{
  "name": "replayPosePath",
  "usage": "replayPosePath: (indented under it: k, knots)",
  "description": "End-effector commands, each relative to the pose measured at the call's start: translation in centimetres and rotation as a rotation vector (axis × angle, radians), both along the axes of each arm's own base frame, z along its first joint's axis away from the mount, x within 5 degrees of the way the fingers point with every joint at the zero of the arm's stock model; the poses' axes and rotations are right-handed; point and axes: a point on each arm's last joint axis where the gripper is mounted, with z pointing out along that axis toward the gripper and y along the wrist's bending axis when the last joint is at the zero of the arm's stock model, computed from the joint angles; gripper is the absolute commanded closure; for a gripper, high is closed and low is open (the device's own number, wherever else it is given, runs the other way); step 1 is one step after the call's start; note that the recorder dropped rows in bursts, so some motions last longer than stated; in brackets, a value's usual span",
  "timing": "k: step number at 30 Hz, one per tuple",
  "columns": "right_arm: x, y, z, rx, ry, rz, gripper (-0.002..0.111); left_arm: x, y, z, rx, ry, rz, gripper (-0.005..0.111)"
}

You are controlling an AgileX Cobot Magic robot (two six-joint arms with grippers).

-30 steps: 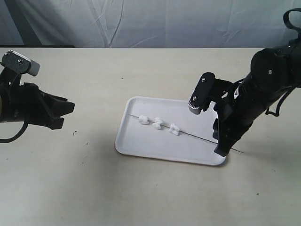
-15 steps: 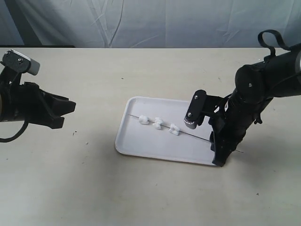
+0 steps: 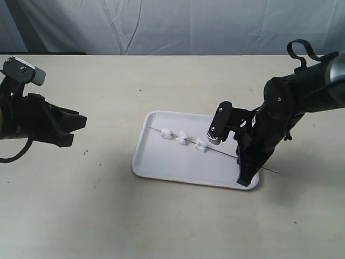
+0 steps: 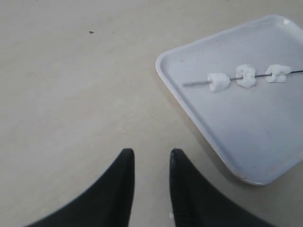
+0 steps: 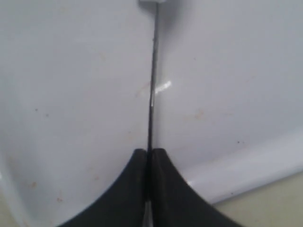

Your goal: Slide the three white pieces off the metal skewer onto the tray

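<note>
The white tray (image 3: 172, 164) lies mid-table, a little right of centre. Across it runs the thin metal skewer (image 3: 221, 152) with the three white pieces (image 3: 183, 138) threaded near its left end. In the left wrist view the white pieces (image 4: 245, 75) sit in a row on the skewer (image 4: 194, 83) over the tray (image 4: 246, 137). My right gripper (image 3: 245, 175) is shut on the skewer (image 5: 151, 94) at the tray's right rim (image 5: 246, 163). My left gripper (image 4: 149, 158) hangs open over bare table, well left of the tray, holding nothing.
The beige table (image 3: 108, 216) spreads all round the tray. A pale cloth backdrop (image 3: 178, 24) rises behind the table's far edge. The right arm's wrist camera block (image 3: 218, 125) hangs over the tray's right part.
My right gripper has dropped lower and shifted slightly left, closing on the skewer at the tray's right rim. The skewer and pieces have shifted a little. The left arm has stayed still.
</note>
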Motion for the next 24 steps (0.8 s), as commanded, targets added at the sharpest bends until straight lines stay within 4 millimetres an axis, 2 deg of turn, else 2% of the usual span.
replayPosePath:
  k: [1,2,5,8,11,17,21,24]
  knots:
    - [-0.6,-0.1,-1.6,-0.021,0.060,-0.033,0.109,0.3,0.0,0.2,-0.028,-0.001,0.024,0.080]
    - [-0.5,-0.1,-1.5,-0.011,0.053,-0.070,0.109,0.3,0.0,0.3,-0.053,0.008,0.043,0.080]
    - [0.1,0.3,-0.3,0.061,-0.015,-0.156,0.109,0.8,-0.2,1.0,-0.269,0.082,0.194,0.080]
    - [0.6,1.0,1.7,0.213,-0.085,-0.304,0.109,1.2,-0.2,1.7,-0.610,0.295,0.433,0.080]
    - [0.6,1.4,2.7,0.307,-0.077,-0.411,0.109,1.2,-0.6,2.3,-0.807,0.411,0.485,0.080]
    - [0.2,2.1,3.9,0.430,-0.014,-0.519,0.109,1.7,-0.9,1.9,-0.972,0.514,0.509,0.080]
    - [-0.2,3.1,4.5,0.535,0.056,-0.512,0.109,2.6,-1.5,-0.2,-1.031,0.590,0.477,0.080]
    - [-0.8,3.7,4.7,0.588,0.114,-0.429,0.109,3.1,-2.3,-1.4,-1.025,0.605,0.432,0.080]
